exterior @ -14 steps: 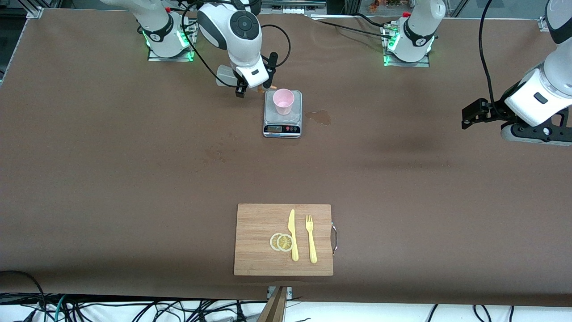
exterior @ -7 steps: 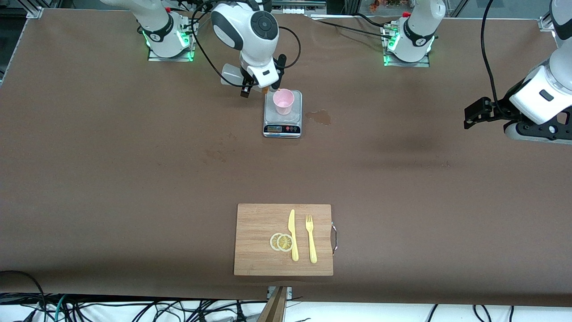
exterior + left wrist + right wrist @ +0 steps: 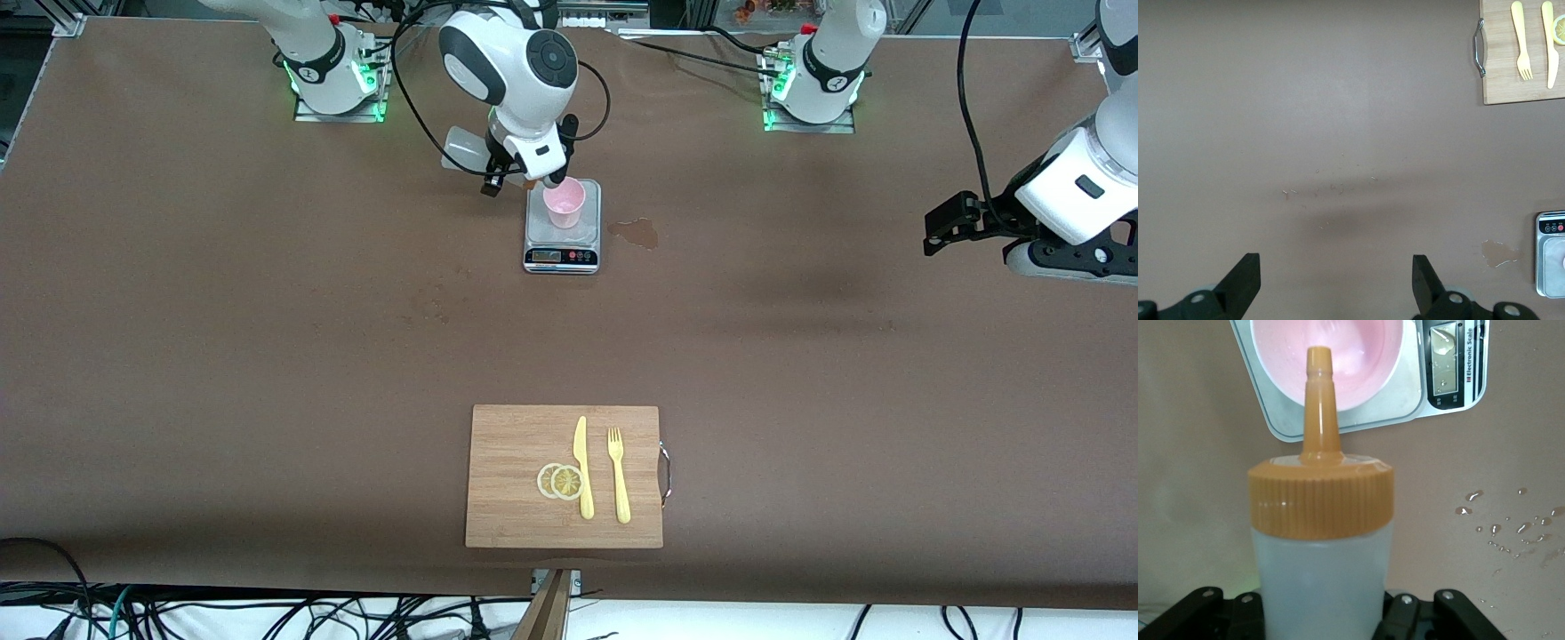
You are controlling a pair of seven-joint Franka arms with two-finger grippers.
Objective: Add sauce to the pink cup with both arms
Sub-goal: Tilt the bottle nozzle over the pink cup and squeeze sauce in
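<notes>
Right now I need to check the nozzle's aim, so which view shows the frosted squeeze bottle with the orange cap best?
The right wrist view: the frosted squeeze bottle fills it, orange nozzle pointing at the pale pink plastic cup. The front view shows only part of its body past the right arm. The left wrist view misses it.

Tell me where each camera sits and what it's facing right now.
Front: high, facing both arms; right gripper tips the sauce at the pink cup on the scale.
Left wrist: over bare table, open left gripper showing.
Right wrist: along the sauce, gripper shut on it.
All share the scale.
</notes>
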